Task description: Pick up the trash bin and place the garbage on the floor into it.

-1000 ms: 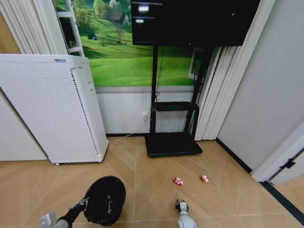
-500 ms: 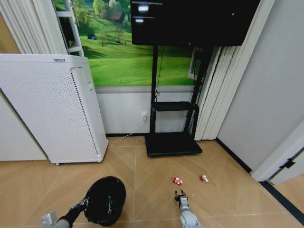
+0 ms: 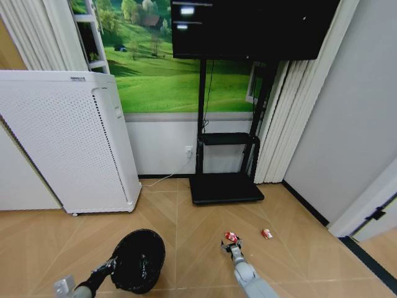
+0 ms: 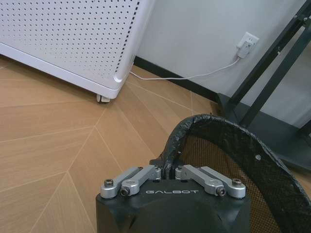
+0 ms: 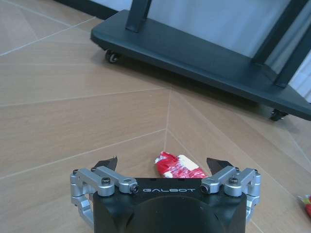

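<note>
Right claw [image 5: 163, 165] spread over a wrapper [image 5: 178, 166]; left claw [image 4: 167, 171] pinching the bin [image 4: 252, 160] rim (seemingly)

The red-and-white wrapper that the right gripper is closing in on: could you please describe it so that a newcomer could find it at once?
Start at the black TV stand base against the wall and come forward over the wood floor. Two small wrappers lie there; this wrapper is the one nearer the trash bin, directly ahead of the open right gripper. The other wrapper lies farther right.

Right gripper [image 3: 232, 246] — nearer red wrapper [image 3: 231, 236]
</note>
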Controlling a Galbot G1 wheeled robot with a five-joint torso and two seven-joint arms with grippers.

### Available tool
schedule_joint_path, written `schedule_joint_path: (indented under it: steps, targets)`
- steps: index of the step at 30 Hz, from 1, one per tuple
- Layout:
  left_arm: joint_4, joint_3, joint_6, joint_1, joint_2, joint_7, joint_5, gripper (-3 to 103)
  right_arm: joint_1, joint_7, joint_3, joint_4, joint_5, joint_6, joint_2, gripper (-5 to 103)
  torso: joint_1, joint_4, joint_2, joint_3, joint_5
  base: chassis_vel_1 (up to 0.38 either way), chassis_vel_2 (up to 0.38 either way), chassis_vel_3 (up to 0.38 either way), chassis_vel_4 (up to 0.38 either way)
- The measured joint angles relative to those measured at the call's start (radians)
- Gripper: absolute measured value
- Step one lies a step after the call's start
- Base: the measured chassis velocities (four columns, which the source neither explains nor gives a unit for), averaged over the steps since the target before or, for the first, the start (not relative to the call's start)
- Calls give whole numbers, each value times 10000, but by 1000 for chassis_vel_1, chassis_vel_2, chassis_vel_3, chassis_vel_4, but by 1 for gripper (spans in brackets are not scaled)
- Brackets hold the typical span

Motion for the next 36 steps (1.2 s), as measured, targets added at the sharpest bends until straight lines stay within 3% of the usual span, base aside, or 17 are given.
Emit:
schedule_joint_path:
  steps: [5, 10, 18, 21, 24, 36]
  targets:
    - [18, 31, -34, 17, -126, 35, 110, 7, 225, -249, -320, -387, -14, 37, -115, 100, 0, -1, 0, 0, 2, 0, 0, 0, 0]
    - [24, 42, -80, 80, -300, 96, 215, 7, 313, -729, -219, -290, 91, 614, -195, 100, 0, 0, 0, 0, 1, 0, 0, 0, 0]
    - [32, 118, -122, 112, -456, 117, 358, 7, 73, -686, -80, 79, 413, 399, -253, 101, 0, 0, 0, -1, -1, -4, 0, 2, -6]
    - [22, 205, -122, 86, -470, 109, 411, 7, -59, -683, -23, 183, 418, 376, -292, 95, -1, 0, 0, -2, 1, -22, 44, 52, -54]
    - [-11, 374, -128, -67, -504, -40, 438, 7, -161, -752, 138, 247, 441, 373, -313, 100, -1, 0, 0, -1, 0, -100, 115, 94, -108]
    - [-58, 382, -130, -6, -557, -46, 492, 7, -378, -1009, 458, 402, 313, 604, -510, 100, 0, 4, -1, 1, 2, -223, 192, 209, -177]
